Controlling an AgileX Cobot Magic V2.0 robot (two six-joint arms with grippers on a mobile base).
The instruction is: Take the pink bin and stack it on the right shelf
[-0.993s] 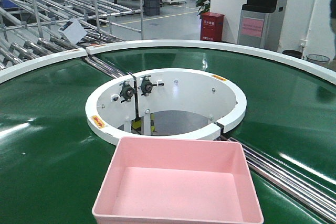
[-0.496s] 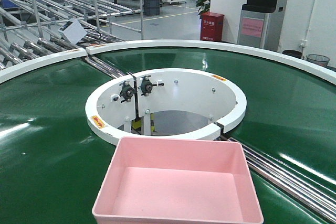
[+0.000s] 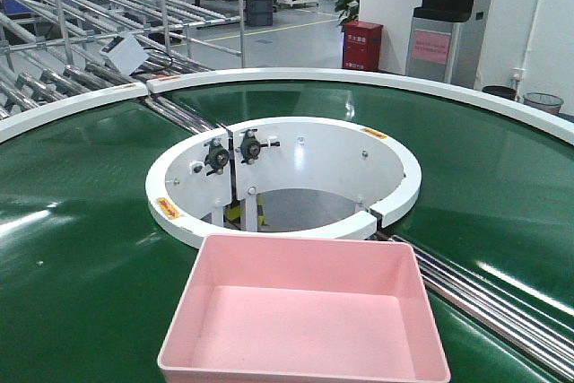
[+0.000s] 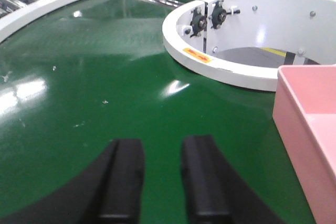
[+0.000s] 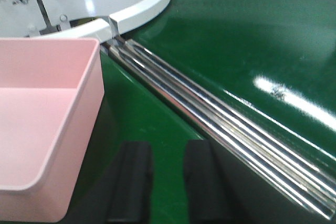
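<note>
Left end effector (image 4: 160, 148) hovers well above the belt (image 4: 94, 66), fingers slightly apart, nothing in them. Right end effector (image 5: 168, 150) is the same: small gap, empty.

Bin (image 3: 305, 311) sits on the belt dead ahead, between the two arms, open side up and empty. Its near edge is cut off by the front view.
- From the left wrist, the bin (image 4: 310, 129) is off to the right, with only its left wall showing.
- From the right wrist, the bin (image 5: 42, 103) is to the left, with its right wall and near corner just beside the left finger.
- Right arm looks the nearer of the two, though not by much.
- Long axis looks to run crosswise, left to right, so each arm faces a short end wall.

A two-arm pinch on the side rims seems the natural grasp. Both need to move inward and forward.

Clearances:
- Ring (image 3: 170, 186), the white hub, sits just behind the bin's far wall, with little room to push forward.
- Rollers (image 5: 220, 124) run diagonally close on the bin's right. The right end effector works in the strip between them and the bin.
- On the left side there's open belt, no obstacles.

Shelf is not in any view, so can't judge the carry path yet.
</note>
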